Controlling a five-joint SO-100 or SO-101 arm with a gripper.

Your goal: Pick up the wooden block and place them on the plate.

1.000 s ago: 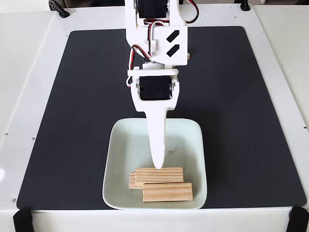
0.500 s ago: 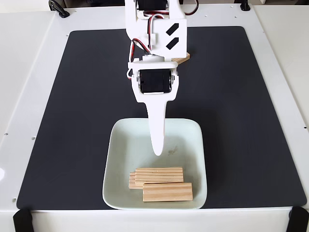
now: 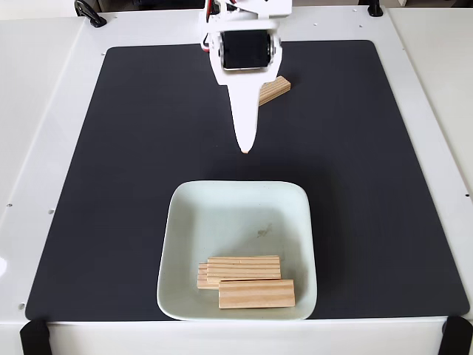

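Note:
The plate (image 3: 214,222) sits at the near middle of the black mat. Three wooden blocks lie in its front part: one (image 3: 256,293) nearest the rim, one (image 3: 244,266) behind it, resting on another (image 3: 201,278) that peeks out at the left. A further wooden block (image 3: 273,90) lies tilted on the mat at the back, just right of the arm. My white gripper (image 3: 244,146) points toward the plate from the back, hovering over bare mat between that block and the plate. Its fingers appear together as one tapered tip, holding nothing.
The black mat (image 3: 111,185) covers most of the white table (image 3: 37,111). Black clamps (image 3: 33,336) sit at the table's near corners. Bare mat lies to the left and right of the plate.
The gripper has pulled back and up from over the plate's blocks toward the rear of the mat, uncovering the back block. The blocks in the plate have stayed put.

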